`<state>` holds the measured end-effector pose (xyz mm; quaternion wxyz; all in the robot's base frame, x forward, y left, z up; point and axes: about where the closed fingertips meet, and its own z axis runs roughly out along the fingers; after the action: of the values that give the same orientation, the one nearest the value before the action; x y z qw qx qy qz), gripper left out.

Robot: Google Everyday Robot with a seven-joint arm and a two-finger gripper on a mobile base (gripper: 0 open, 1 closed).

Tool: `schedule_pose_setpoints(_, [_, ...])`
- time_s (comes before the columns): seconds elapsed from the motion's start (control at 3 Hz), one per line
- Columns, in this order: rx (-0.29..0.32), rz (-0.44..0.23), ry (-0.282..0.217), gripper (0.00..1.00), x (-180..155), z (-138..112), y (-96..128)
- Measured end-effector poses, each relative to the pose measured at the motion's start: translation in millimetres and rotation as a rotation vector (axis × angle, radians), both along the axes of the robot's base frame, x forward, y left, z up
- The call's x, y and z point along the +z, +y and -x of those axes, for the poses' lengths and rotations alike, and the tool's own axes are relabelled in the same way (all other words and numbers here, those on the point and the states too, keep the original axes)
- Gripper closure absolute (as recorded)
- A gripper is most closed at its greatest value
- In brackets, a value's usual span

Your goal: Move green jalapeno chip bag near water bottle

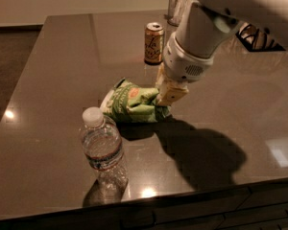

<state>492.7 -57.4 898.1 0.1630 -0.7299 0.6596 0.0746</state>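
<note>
Claw (pixel 169 98) pinching chip bag (pixel 132 102) rt end, water bottle (pixel 103 150) nr front edge, table (pixel 259 109) open rt

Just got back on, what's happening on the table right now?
The arm's gripper is down at the end of the green jalapeno chip bag away from the bottle, fingers closed on it. The bag rests on the table, just behind the upright water bottle. A drink can stands farther back.

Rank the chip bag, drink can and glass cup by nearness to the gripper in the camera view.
1. Green jalapeno chip bag, against the gripper, which sits low at centre view.
2. Drink can, farther back.
3. Glass cup, rearmost, at the top of view.
</note>
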Motion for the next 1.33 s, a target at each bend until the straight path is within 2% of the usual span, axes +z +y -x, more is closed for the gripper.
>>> schedule_pose_setpoints(0.33, [0.043,-0.031,0.029,1.00,-0.4,27.5,-3.6])
schedule_pose_setpoints(1.0, [0.081,-0.067,0.068,1.00,-2.7,57.8,-4.3])
schedule_pose_setpoints(1.33, [0.081,-0.066,0.081,0.82,-7.2,63.3,-6.3])
